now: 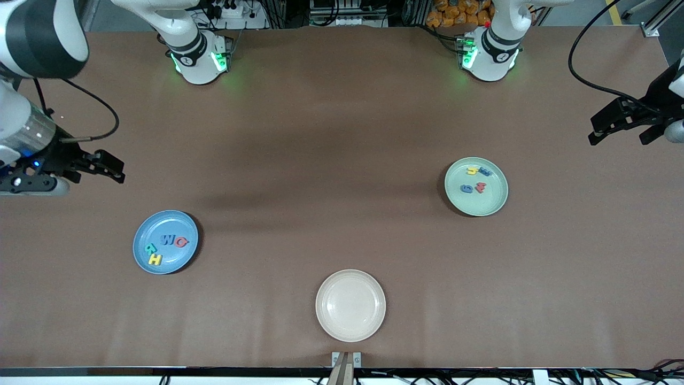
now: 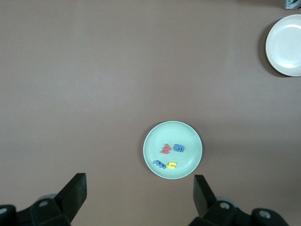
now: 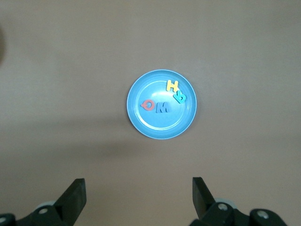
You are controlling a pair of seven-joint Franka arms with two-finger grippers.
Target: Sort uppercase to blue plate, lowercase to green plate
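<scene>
On blue plate (image 1: pixel 140 240) lay 4 uppercase (image 1: pixel 166 246); green plate (image 1: pixel 494 200) held 4 lowercase (image 1: pixel 474 180). Left gripper (image 1: pixel 620 131) & right gripper (image 1: pixel 104 167) hung spread wide, nothing held, over bare table.

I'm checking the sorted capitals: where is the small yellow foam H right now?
The yellow foam H lies in the round blue plate toward the right arm's end of the table, beside the teal foam R, nearer the front camera than the blue foam W.

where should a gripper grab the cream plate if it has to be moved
By the rim, coming from above. The cream plate is shallow, lies flat on the table and holds nothing, so only its raised edge gives a finger purchase; likely easiest at the edge toward the arms.
</scene>
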